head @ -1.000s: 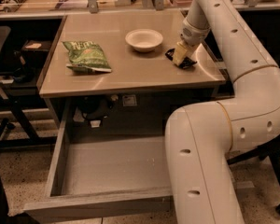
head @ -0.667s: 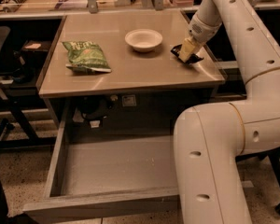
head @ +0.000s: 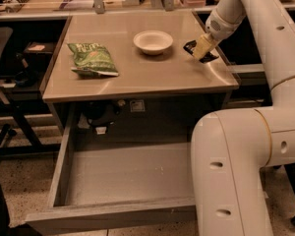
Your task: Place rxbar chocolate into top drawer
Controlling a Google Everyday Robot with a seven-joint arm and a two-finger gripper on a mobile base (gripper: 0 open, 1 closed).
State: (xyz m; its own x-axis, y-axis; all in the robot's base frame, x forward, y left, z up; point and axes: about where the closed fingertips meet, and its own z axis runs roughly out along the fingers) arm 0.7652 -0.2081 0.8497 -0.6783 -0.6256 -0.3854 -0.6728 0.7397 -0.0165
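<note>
The rxbar chocolate, a small flat black bar, sticks out on both sides of my gripper at the right side of the tabletop, just right of the white bowl. My gripper's pale fingers are shut on the bar and hold it at or just above the table surface. The top drawer is pulled open below the table. Its grey bottom is bare and its front panel faces the camera.
A green chip bag lies on the left of the table. A white bowl stands at the middle back. My white arm fills the right foreground beside the drawer. Dark shelving and cables stand at left.
My gripper has moved a little to the right and toward the back along the table's right side, and the black bar has moved with it.
</note>
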